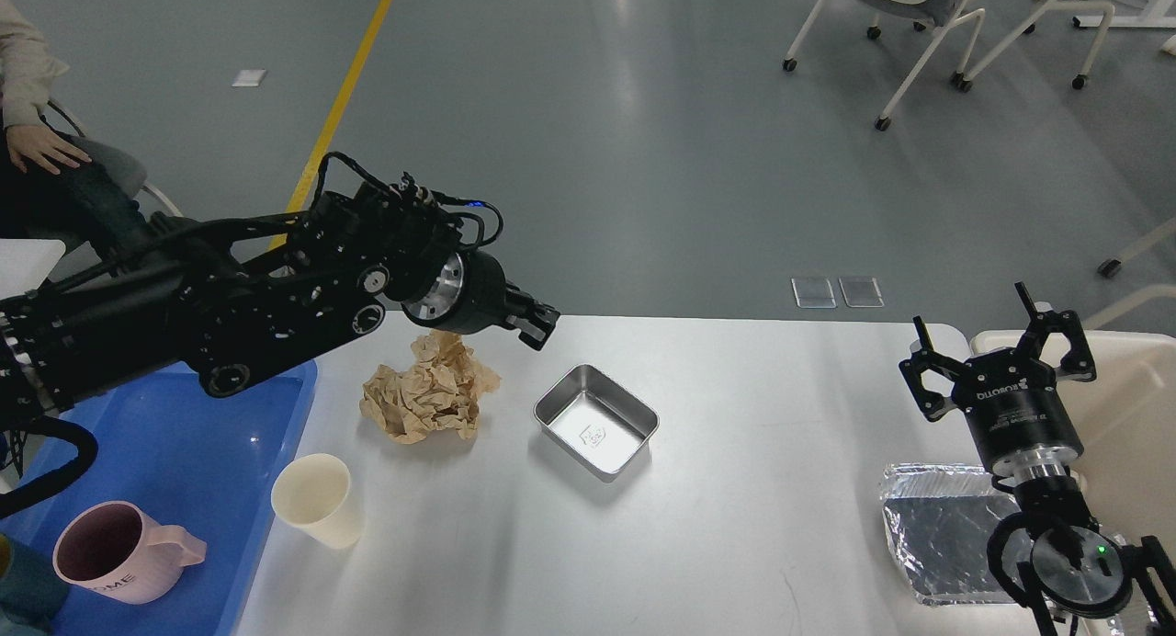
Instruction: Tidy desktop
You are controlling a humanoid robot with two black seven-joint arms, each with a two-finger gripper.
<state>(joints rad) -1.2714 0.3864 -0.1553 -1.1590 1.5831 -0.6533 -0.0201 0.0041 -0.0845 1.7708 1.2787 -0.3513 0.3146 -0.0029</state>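
Several items litter desktop (781,415): pink mug (110,553) already in blue tray (175,434), left gripper (542,323) above crumpled paper (427,392), fingers seemingly together, hard to tell; steel dish (597,422) centre; right gripper (997,360) spread, empty, beside cream bin (1135,397).

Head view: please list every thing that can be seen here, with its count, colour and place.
desktop: one, light grey-white, fills the lower middle.
crumpled paper: one, brown, on the desktop's left part.
metal tray: one, silver, empty, mid-desktop.
paper cup: one, cream, upright, near the desktop's left edge.
blue tray: one, blue, left of the desktop.
mug: one, pink, in the blue tray.
foil sheet: one, silver, on the desktop's right edge.
bin: one, cream, far right.
chairs: at least two, white frames, top right.
person: one, seated, top left.
left gripper: one, black, above the desktop beside the paper, jaws unclear.
right gripper: one, black, near the bin, jaws open.
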